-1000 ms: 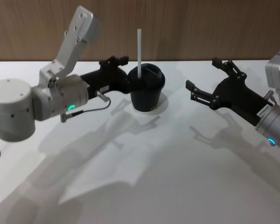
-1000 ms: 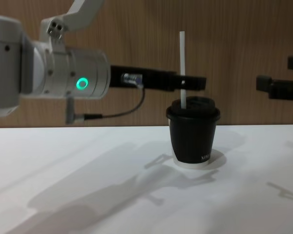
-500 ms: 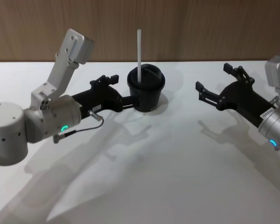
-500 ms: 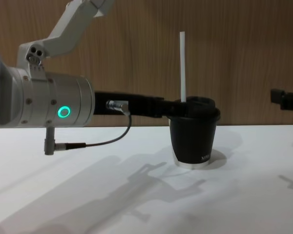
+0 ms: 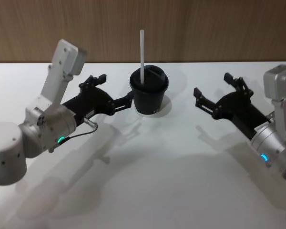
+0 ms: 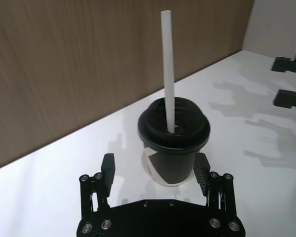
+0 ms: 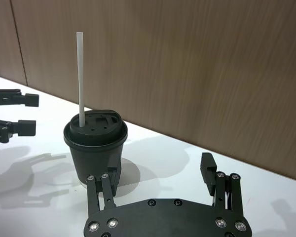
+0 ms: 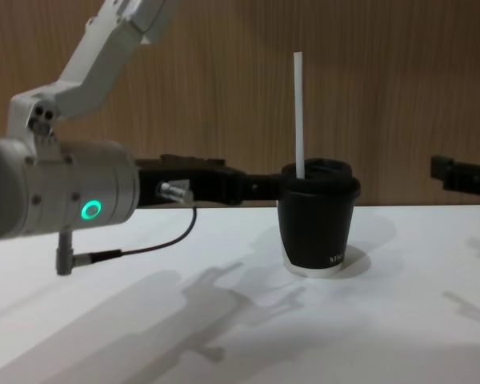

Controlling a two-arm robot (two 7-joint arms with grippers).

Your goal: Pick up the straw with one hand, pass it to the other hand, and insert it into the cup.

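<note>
— Where is the straw (image 5: 142, 56) right now?

— Standing upright in the cup (image 5: 149, 98), poking through the black domed lid and rising well above it. The cup sits on the white counter (image 5: 157, 181) toward the far side, near the wooden wall (image 5: 205, 28), roughly midway between the two arms.

— And the left gripper (image 5: 112, 93)?

— Just to the left of the cup, its fingers (image 6: 107, 168) spread apart and holding nothing. In the left wrist view the cup sits between and a little beyond the two fingertips, not touched by them. A thin dark cable (image 8: 156, 244) hangs from its silver wrist, where a green ring glows.

— The right gripper (image 5: 214, 95)?

— Off to the right of the cup, well apart from it, low over the counter. Its fingers (image 7: 208, 168) are also spread wide and empty, pointing toward the cup.

— Anything touching the straw?

— Only the lid it passes through.
</note>
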